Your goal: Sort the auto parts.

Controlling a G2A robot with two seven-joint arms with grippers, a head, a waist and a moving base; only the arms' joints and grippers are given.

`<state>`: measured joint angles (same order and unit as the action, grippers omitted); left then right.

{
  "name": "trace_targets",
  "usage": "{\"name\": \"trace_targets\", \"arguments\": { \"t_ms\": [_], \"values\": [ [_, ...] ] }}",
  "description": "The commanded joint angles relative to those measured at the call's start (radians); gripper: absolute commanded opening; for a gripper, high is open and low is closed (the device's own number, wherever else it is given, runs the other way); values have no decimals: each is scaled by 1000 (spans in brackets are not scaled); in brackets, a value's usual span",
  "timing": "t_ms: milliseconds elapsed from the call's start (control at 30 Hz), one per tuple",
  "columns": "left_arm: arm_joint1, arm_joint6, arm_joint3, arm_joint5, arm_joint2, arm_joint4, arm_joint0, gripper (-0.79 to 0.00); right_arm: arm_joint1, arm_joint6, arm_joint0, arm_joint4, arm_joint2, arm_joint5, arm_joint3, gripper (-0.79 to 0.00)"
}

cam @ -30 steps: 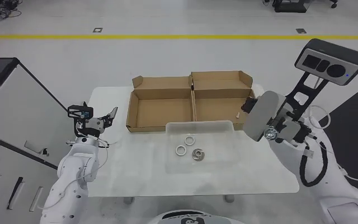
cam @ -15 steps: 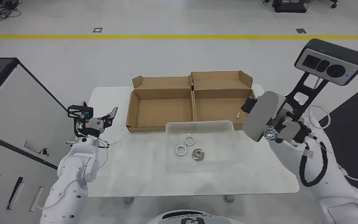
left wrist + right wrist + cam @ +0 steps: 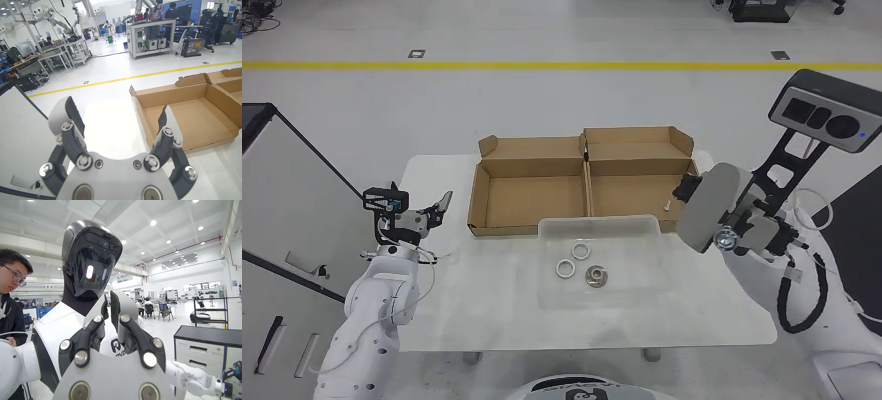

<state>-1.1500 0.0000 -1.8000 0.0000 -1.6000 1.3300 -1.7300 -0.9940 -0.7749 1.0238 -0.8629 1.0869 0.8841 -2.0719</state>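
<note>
Right hand (image 3: 109, 298) is pinching a small threaded part (image 3: 108, 300), fingers tilting upward, hovering at the outer wall of the right box (image 3: 632, 195); box floor lying just inboard. White rings (image 3: 582, 250) and a metal piece (image 3: 596, 274) are lying in the clear tray (image 3: 642, 222) on the counter (image 3: 492, 300), nearer this arm. Left hand (image 3: 118, 104) is hanging jaws spread beyond the left box (image 3: 527, 200), well apart from the tray

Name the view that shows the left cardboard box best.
Left wrist view: the left box is large, its bare floor and walls plain, though the open left gripper has a finger in front of one part. Top view shows it whole but small. Right wrist view faces away from the table.
</note>
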Motion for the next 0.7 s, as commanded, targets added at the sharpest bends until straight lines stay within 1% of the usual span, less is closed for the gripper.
{"name": "trace_targets", "arguments": {
  "t_ms": [0,200,367,500,667],
  "values": [
    [0,0,0,0,0,0,0,0,0,0,0,0,0,0,0,-785],
    [0,0,0,0,0,0,0,0,0,0,0,0,0,0,0,-785],
    [0,0,0,0,0,0,0,0,-4,30,23,33,17,-49,-19,-785],
    [0,0,0,0,0,0,0,0,-6,30,39,47,34,-77,-20,-785],
    [0,0,0,0,0,0,0,0,-8,22,42,50,39,-88,-21,-785]
  ]
}}
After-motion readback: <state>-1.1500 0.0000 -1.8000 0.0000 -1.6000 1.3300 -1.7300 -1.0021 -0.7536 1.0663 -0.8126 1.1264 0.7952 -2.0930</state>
